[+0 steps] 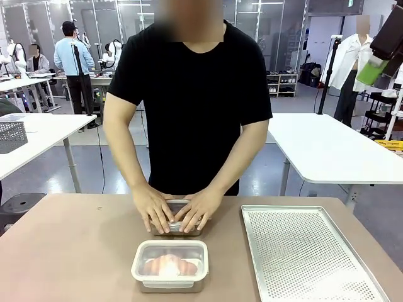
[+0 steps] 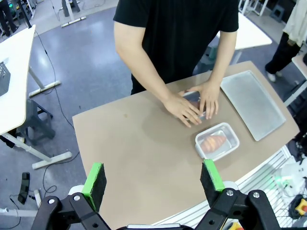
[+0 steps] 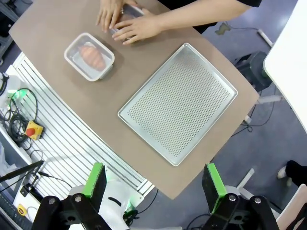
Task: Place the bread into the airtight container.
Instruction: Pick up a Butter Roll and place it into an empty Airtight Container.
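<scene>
The bread [image 1: 169,265], an orange-brown croissant, lies inside a clear rectangular airtight container [image 1: 170,283] at the table's near middle, and a translucent lid appears to sit on it. From above I see the same bread [image 2: 212,142] [image 3: 92,56] in its container [image 2: 229,134] [image 3: 76,45]. My left gripper [image 2: 153,184] hangs high over the table's near left, open and empty. High above the table's right side, my right gripper [image 3: 153,184] is open and empty too. One of its green pads [image 1: 371,70] shows at the front view's top right.
The person's two hands [image 1: 177,211] press on a second small container [image 1: 178,205] just behind the first. A perforated metal tray [image 1: 302,251] [image 3: 180,103] lies bare on the right half. The brown tabletop [image 1: 69,251] on the left is free.
</scene>
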`<state>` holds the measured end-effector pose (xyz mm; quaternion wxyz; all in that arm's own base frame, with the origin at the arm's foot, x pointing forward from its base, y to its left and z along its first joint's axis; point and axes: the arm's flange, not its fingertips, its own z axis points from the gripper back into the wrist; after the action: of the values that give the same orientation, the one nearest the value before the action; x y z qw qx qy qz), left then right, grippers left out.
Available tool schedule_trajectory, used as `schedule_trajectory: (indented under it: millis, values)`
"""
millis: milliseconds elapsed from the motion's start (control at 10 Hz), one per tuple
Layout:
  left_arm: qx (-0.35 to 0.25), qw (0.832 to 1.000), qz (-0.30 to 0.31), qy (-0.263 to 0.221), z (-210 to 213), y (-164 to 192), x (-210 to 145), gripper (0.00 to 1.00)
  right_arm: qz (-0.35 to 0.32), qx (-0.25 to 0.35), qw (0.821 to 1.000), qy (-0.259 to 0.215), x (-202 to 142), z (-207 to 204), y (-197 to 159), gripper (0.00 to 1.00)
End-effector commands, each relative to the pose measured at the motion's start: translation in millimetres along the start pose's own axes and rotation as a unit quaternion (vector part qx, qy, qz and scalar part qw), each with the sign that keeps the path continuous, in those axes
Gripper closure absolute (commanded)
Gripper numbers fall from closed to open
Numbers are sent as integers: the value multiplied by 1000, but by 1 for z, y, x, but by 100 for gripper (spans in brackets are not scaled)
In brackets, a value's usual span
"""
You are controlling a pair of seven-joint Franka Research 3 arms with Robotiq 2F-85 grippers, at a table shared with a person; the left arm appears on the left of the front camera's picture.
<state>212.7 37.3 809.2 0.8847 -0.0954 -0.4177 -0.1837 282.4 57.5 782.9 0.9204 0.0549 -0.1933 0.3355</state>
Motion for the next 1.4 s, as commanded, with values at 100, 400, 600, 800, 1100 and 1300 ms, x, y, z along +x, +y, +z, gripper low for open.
schedule_trajectory:
  millis: [100,400,600,800,1100,1300]
  values:
    - [0,1000,-1,0,0,0,1,0,0,-4,1000,2,2,2,-1,0]
    - [0,1000,-1,0,0,0,1,0,0,-4,1000,2,2,2,-1,0]
    - [0,1000,-1,0,0,0,1,0,0,-4,1000,2,2,2,-1,0]
    - [0,1000,-1,0,0,0,1,0,0,-4,1000,2,2,2,-1,0]
    - [0,1000,-1,0,0,0,1,0,0,-4,1000,2,2,2,-1,0]
    - [0,1000,-1,0,0,0,1,0,0,-4,1000,2,2,2,-1,0]
